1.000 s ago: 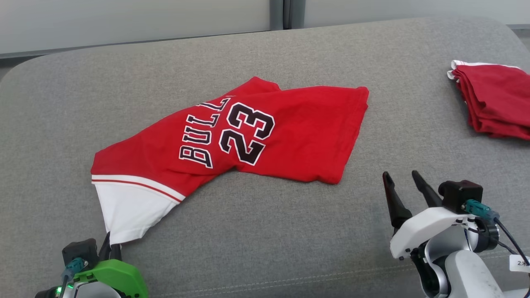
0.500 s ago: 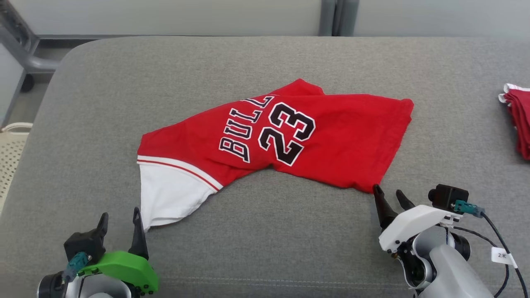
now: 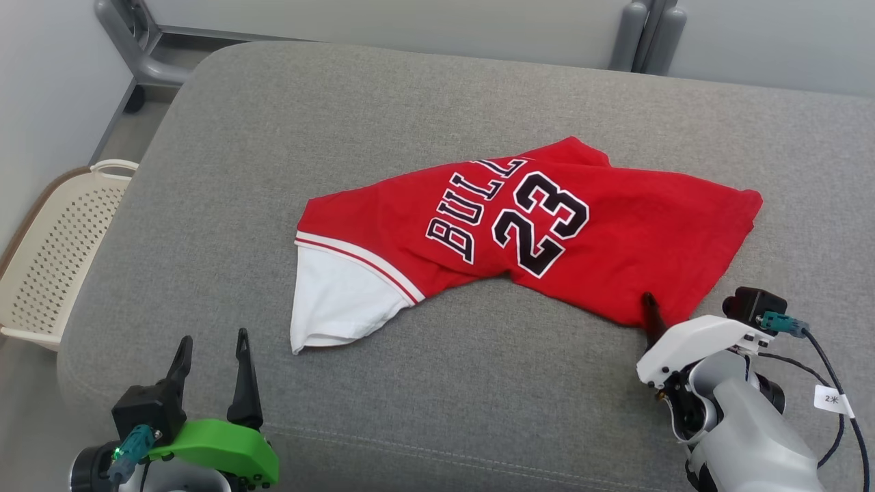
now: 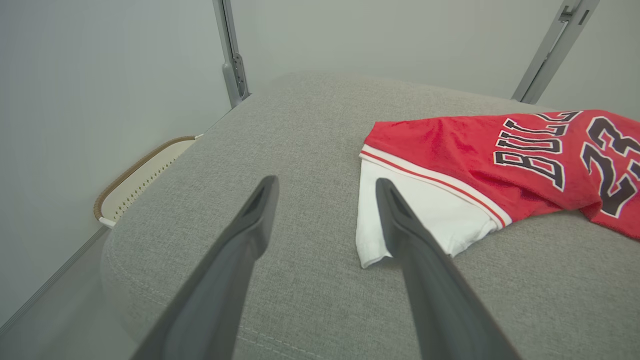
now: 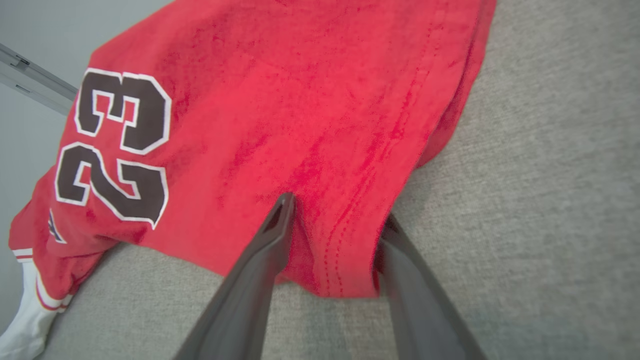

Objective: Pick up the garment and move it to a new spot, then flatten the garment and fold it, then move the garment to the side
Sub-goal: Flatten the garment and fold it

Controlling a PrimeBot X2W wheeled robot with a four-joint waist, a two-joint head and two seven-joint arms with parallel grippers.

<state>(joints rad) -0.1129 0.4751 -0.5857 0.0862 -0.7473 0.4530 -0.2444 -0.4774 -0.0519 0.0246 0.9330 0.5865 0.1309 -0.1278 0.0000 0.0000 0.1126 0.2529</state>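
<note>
The garment [image 3: 615, 239] is a red jersey with "BULLS 23" and a white sleeve, lying crumpled on the grey cushion [image 3: 410, 109]. My left gripper [image 3: 213, 336] stands open near the cushion's front left, a short way from the white sleeve [image 3: 335, 301], with nothing between its fingers. In the left wrist view that gripper [image 4: 326, 181] is open beside the garment [image 4: 450, 150]. My right gripper [image 3: 663, 307] is at the jersey's near right hem corner. In the right wrist view, the right gripper [image 5: 339, 207] straddles the garment [image 5: 300, 100], jaws apart, one finger on top and one tip under the hem.
A cream perforated basket [image 3: 55, 266] stands on the floor left of the cushion, seen as the basket [image 4: 135, 185] in the left wrist view. Grey metal frame legs [image 3: 137, 48] rise behind the cushion. The cushion's front edge runs beneath both arms.
The camera has swung left, and the folded red pile has left the picture. My left gripper let go of the white sleeve and opened. My right gripper moved forward onto the hem corner.
</note>
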